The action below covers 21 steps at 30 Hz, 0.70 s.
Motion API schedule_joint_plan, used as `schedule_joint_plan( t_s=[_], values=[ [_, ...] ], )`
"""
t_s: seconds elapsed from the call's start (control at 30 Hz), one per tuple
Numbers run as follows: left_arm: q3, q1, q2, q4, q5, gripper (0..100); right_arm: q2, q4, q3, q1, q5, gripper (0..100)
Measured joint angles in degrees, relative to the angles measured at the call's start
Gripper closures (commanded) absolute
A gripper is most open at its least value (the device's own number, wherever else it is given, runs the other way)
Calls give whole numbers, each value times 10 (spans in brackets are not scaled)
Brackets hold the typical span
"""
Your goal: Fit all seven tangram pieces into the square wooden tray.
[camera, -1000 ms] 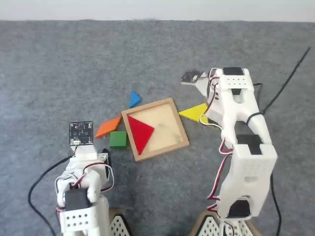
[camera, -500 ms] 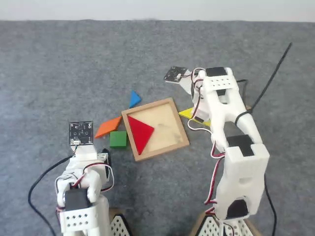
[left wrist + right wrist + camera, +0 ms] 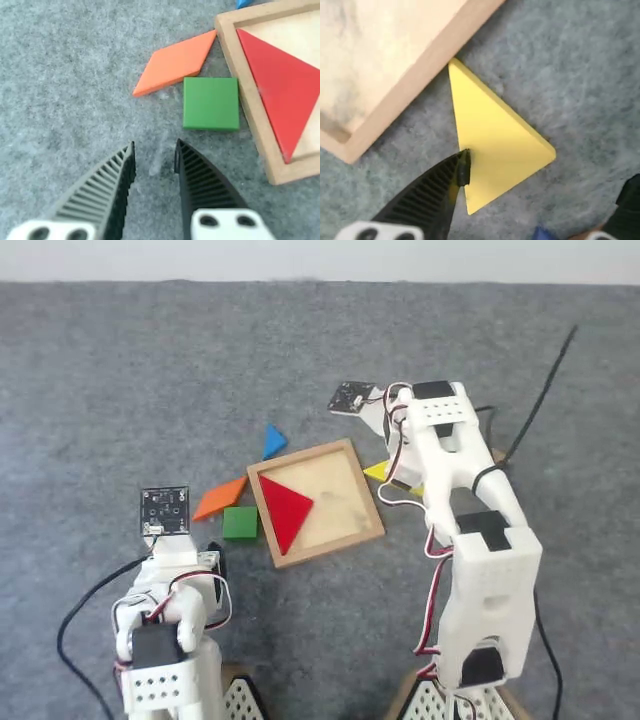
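Note:
The square wooden tray [image 3: 300, 455] lies mid-table with a red triangle [image 3: 283, 510] in it. Along its left side lie a green square [image 3: 240, 523], an orange parallelogram [image 3: 220, 498] and a small blue triangle [image 3: 273, 440]. A yellow triangle [image 3: 378, 470] lies flat against the tray's right side, mostly under the right arm. My right gripper [image 3: 545, 180] is open and low over the yellow triangle [image 3: 495, 150], with one fingertip [image 3: 464, 167] at its edge. My left gripper [image 3: 152, 155] is open and empty, a little short of the green square [image 3: 211, 102].
Grey carpet covers the table. The tray's rim [image 3: 415, 75] runs close beside the yellow triangle. A bit of blue [image 3: 540, 232] shows at the right wrist view's edge, and a brownish bit [image 3: 497, 455] shows beside the right arm. Open carpet lies to the far left.
The right arm has swung left toward the tray and now covers most of the yellow triangle. The left arm and the other pieces have not moved.

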Motion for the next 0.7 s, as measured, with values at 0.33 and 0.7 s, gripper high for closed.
schedule_joint_plan(
  t_s=[0.33,0.7],
  values=[
    [0,0,0,0,0,871,13,4,-15,-1,4,757],
    [0,0,0,0,0,871,14,11,-18,-11,-1,867]
  ],
)
